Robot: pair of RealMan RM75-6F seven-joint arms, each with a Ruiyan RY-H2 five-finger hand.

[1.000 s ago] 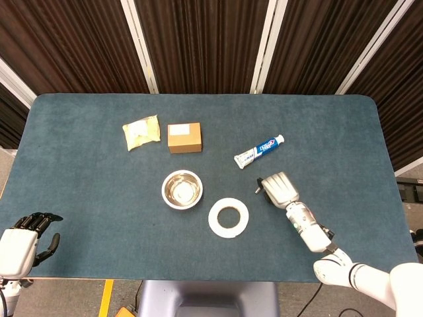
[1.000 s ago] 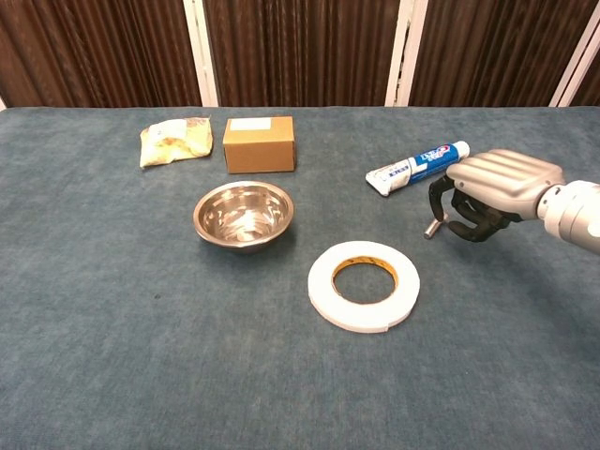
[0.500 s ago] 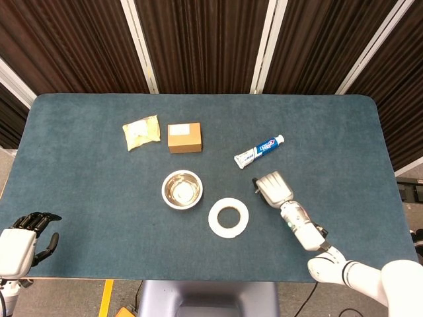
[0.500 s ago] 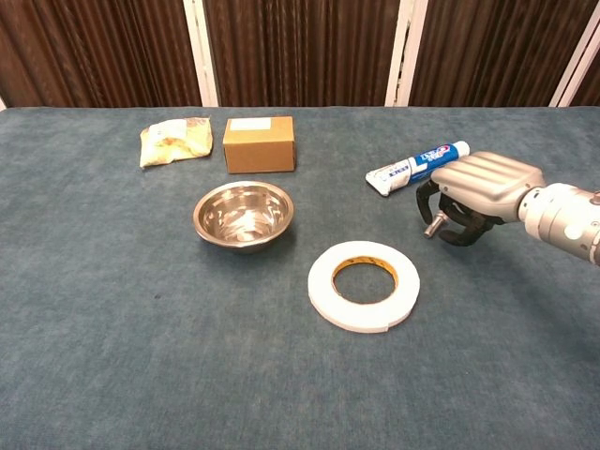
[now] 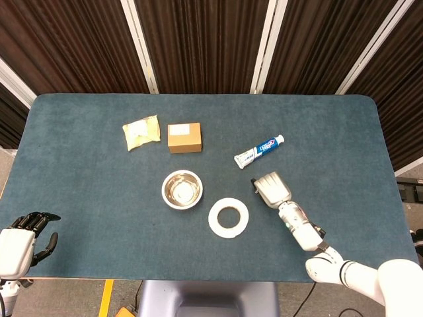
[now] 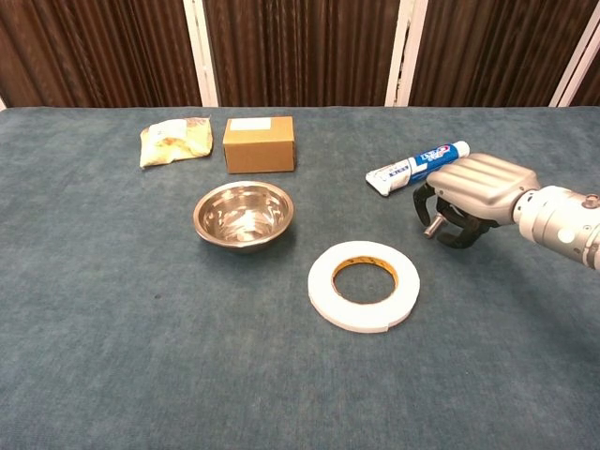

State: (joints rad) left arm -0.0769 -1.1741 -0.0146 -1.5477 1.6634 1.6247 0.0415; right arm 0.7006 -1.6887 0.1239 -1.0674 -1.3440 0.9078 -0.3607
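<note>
Silver-shelled, the right hand [image 6: 472, 195] hovers palm-down over the blue-carpeted table [image 6: 141, 356], its dark fingers [image 6: 441, 217] curled under and holding nothing. It sits just beside the white-and-blue toothpaste tube [image 6: 417, 167] and near the white ring of tape [image 6: 364, 284], touching neither. Further left stand a round steel bowl [image 6: 244, 215], a brown cardboard box [image 6: 259, 143] and a yellow crinkled packet [image 6: 175, 141]. The left hand [image 5: 25, 242] hangs at the table's near left corner, fingers loosely curled and empty.
</note>
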